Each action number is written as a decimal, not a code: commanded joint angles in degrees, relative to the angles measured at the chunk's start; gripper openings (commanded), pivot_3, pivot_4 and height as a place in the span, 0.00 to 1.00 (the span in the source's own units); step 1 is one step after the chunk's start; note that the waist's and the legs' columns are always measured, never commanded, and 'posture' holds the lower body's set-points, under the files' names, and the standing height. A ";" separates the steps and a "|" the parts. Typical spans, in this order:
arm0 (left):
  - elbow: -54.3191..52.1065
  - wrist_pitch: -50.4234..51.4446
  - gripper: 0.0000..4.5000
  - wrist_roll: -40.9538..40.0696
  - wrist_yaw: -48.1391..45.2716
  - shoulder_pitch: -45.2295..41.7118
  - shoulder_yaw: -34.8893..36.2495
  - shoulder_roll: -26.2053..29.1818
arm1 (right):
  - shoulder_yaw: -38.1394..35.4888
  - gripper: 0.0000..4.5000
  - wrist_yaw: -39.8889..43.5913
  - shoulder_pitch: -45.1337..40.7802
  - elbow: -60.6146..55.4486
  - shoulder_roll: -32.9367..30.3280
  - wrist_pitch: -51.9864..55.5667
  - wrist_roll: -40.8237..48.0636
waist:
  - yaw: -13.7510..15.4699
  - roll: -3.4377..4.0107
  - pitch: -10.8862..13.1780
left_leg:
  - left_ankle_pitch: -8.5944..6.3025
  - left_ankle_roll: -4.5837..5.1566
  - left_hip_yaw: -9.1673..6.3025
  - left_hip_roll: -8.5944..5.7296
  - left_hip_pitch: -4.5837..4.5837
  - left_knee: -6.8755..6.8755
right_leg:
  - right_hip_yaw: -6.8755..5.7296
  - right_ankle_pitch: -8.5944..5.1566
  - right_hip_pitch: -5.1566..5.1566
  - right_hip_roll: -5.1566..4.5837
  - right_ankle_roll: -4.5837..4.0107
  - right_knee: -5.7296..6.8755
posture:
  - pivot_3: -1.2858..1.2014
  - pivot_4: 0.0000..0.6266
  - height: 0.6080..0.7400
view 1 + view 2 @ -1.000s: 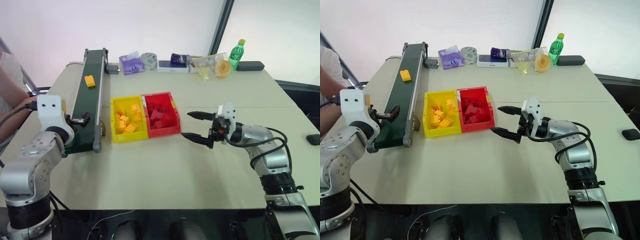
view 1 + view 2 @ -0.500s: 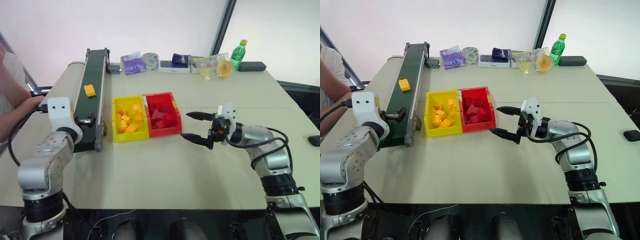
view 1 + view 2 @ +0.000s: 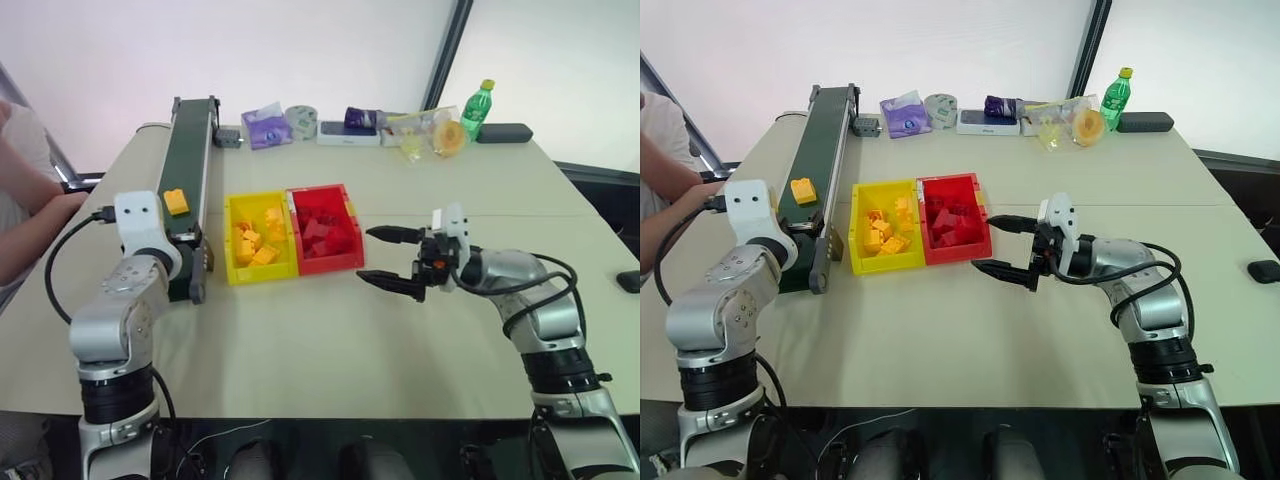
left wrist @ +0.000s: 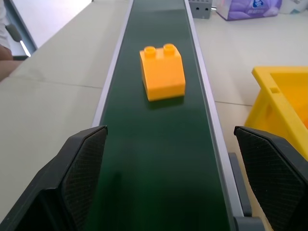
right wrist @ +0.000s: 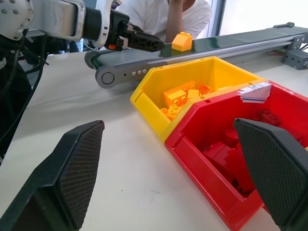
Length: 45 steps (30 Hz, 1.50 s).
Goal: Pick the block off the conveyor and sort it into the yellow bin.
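The beige table [image 3: 330,330] carries everything. The conveyor [image 3: 185,150], a dark green belt in a grey frame, runs from about 9 o'clock of the table toward 11 o'clock. Just beside it, near the table's middle, the yellow bin [image 3: 234,268] sits joined to the red bin [image 3: 338,260] at its 3 o'clock side; the yellow one holds orange-yellow blocks, the red one dark red blocks. At 12 o'clock, along the far edge, stand a green bottle [image 3: 474,108], a purple tissue pack [image 3: 263,127] and other small items. The left gripper [image 4: 163,202] is over the belt's near end, jaws wide and empty, the block [image 4: 162,72] lying on the belt just ahead of its fingers [image 4: 79,166]. The right gripper [image 3: 388,258] hovers at 3 o'clock of the red bin, jaws wide and empty
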 commanded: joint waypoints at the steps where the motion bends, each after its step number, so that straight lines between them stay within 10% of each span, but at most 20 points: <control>1: -0.44 -2.01 0.99 1.26 0.13 -1.19 -0.50 -0.49 | -0.45 1.00 0.20 -0.23 -2.46 -0.55 -0.23 0.84 | 0.02 0.00 0.00 | 0.00 0.00 0.00 0.00 0.00 0.00 | 0.00 0.00 0.00 0.00 0.00 0.00 | 0.52 0.24 1.00; 15: -0.82 -2.13 0.99 4.62 1.52 0.98 -0.41 -3.04 | -0.95 1.00 0.06 0.29 -2.12 -1.14 -1.08 0.30 | -0.02 0.00 0.00 | 0.00 0.00 0.00 0.00 0.00 0.00 | 0.00 0.00 0.00 0.00 0.00 0.00 | 0.52 0.24 1.00; 23: -3.58 -2.30 0.28 4.09 1.97 0.30 2.40 -4.80 | -1.09 1.00 0.02 0.05 -1.00 -1.26 -2.09 -0.02 | -0.01 0.00 0.00 | 0.00 0.00 -0.01 0.00 0.00 0.00 | 0.00 0.00 0.01 -0.01 0.00 0.00 | 0.52 0.24 1.00; 45: 9.34 -15.27 0.29 -6.34 -31.37 -4.59 -5.90 12.00 | -0.87 1.00 -0.46 -0.38 -0.16 -0.67 -3.34 -0.40 | 0.18 0.01 0.01 | 0.00 0.00 0.00 -0.02 0.00 -0.02 | -0.05 0.00 0.00 0.04 0.00 -0.01 | 0.52 0.24 1.00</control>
